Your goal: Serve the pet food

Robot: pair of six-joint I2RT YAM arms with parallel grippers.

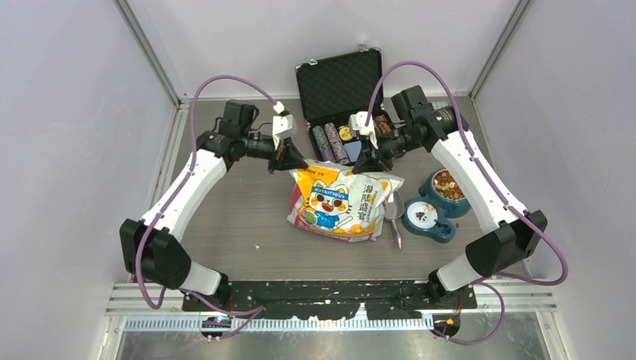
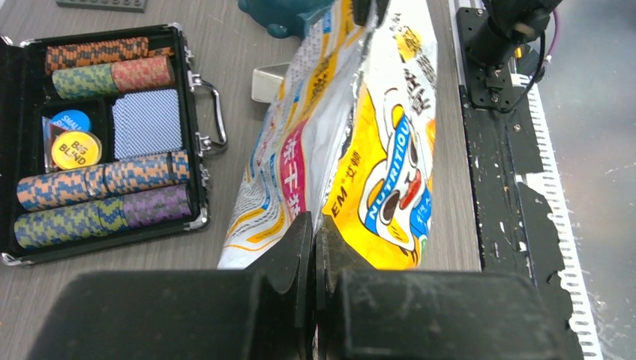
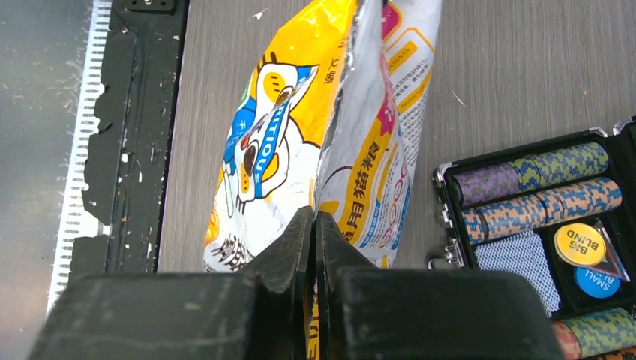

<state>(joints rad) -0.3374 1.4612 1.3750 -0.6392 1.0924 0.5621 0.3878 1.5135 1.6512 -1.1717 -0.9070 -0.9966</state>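
Note:
The cartoon-cat printed bag (image 1: 341, 202) lies in the middle of the table, its top edge lifted toward the far side. My left gripper (image 1: 294, 161) is shut on the bag's top left corner, which shows in the left wrist view (image 2: 375, 150). My right gripper (image 1: 373, 161) is shut on the top edge near its middle, which shows in the right wrist view (image 3: 285, 150). Brown and reddish pet food (image 1: 448, 184) fills the larger teal bowl at the right. A few pieces lie in the smaller bowl (image 1: 424, 217). The bag's contents are hidden.
An open black case of striped poker chips (image 1: 341, 97) stands just behind the bag, close to both grippers. It also shows in the wrist views (image 2: 105, 142) (image 3: 540, 225). A metal utensil (image 1: 394, 223) lies between bag and bowls. Walls enclose the table.

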